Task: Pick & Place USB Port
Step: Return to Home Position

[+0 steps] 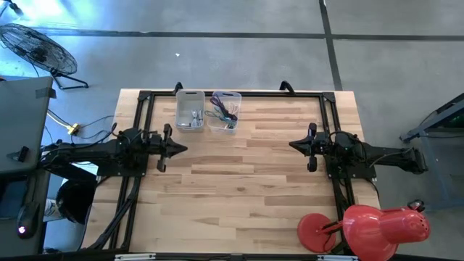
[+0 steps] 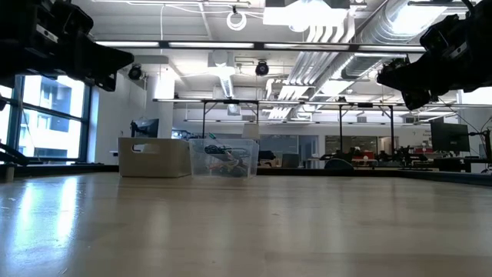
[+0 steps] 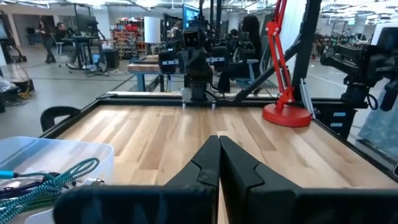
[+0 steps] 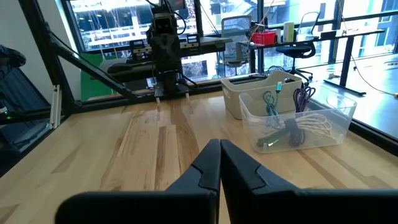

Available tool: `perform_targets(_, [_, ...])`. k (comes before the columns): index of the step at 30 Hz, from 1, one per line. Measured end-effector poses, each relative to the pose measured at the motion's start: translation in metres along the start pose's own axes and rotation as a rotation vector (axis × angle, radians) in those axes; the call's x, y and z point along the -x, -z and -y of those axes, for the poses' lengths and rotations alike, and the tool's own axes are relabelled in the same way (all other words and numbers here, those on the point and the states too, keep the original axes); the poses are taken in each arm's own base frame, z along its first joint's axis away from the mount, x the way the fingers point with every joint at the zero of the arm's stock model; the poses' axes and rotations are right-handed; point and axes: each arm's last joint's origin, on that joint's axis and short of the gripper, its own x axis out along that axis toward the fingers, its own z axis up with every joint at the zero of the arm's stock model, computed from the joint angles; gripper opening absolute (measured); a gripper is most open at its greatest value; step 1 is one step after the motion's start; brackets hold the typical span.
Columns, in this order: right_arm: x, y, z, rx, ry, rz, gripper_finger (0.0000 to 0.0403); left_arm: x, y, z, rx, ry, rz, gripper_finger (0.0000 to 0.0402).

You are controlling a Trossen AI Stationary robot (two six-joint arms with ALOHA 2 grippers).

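Charger cables (image 1: 223, 109) lie tangled in the transparent bin (image 4: 336, 127). You can make out a striped light blue cable (image 4: 272, 102), a purple cable (image 4: 303, 96) and a white cable (image 4: 314, 123) coiled in loose loops, all of them thin cords. Just beside it stands the beige bin (image 1: 190, 110), an opaque rectangular tub; the few pale pieces inside are too small for you to tell apart. Both bins sit side by side at the upper middle of the high view, near the upper edge of the counter (image 1: 246, 192), a pale top of glued wood strips inside a black tube frame.

Your left claw (image 1: 183, 149) hangs above the counter at middle left, pointing toward the centre, its fingers clenched together on nothing. Your right claw (image 1: 292, 145) mirrors it at middle right, likewise clenched and empty. Both are well apart from the bins. A red lamp (image 1: 362, 225) with a round base stands at lower right.
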Motion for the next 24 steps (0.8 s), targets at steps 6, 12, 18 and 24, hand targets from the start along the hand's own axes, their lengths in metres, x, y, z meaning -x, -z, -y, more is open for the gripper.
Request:
perform_targets(6, [0.0, 0.0, 0.0, 0.0, 0.0, 0.0, 0.0, 0.0, 0.0009, -0.0004, -0.001, -0.012, -0.009, 0.0])
perform_targets(12, [0.0, 0.0, 0.0, 0.0, 0.0, 0.0, 0.0, 0.0, 0.0017, -0.0005, 0.001, -0.016, -0.016, 0.0])
perform_targets(18, [0.0, 0.0, 0.0, 0.0, 0.0, 0.0, 0.0, 0.0, 0.0017, -0.0005, 0.001, -0.016, -0.016, 0.0])
perform_targets(24, [0.0, 0.0, 0.0, 0.0, 0.0, 0.0, 0.0, 0.0, 0.0017, -0.0005, 0.001, -0.016, -0.016, 0.0])
